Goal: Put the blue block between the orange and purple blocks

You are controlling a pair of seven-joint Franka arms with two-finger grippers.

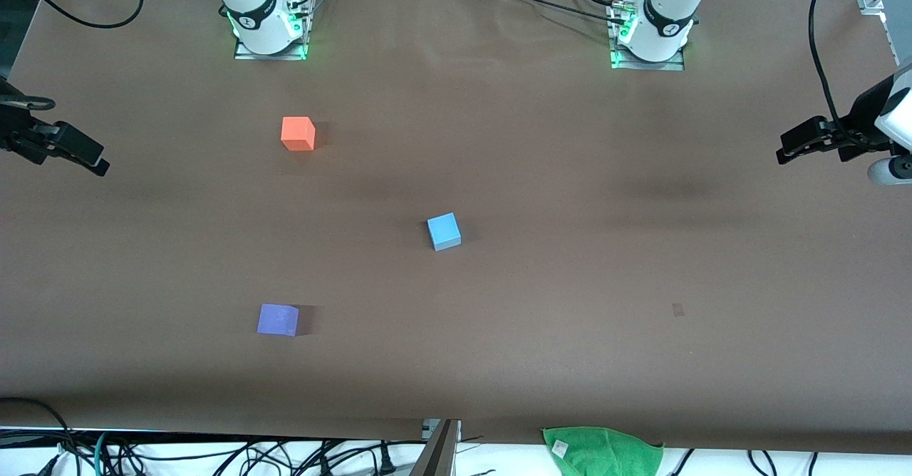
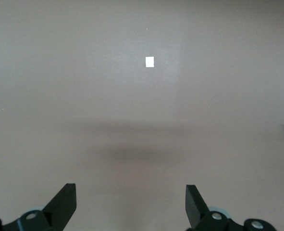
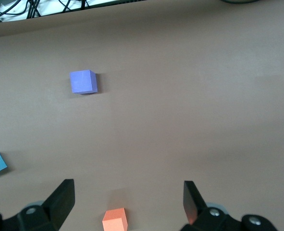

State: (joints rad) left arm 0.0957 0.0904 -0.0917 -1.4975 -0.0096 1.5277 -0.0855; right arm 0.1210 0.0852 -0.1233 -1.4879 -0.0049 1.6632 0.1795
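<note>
sky-blue blue block (image 1: 444,231) untouched on table (image 1: 570,262)

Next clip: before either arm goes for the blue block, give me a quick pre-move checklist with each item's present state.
1. Blue block free on the table, nothing touching it: ok.
2. Orange block and purple block apart, gap between them open: ok.
3. Blue block already between them: not ok; it sits off toward the left arm's end.
4. Right gripper open and empty, at its end of the table: ok.
5. Left gripper open and empty, waiting over bare table: ok.
6. Gap wide enough for the block: ok, by the look of it.
</note>
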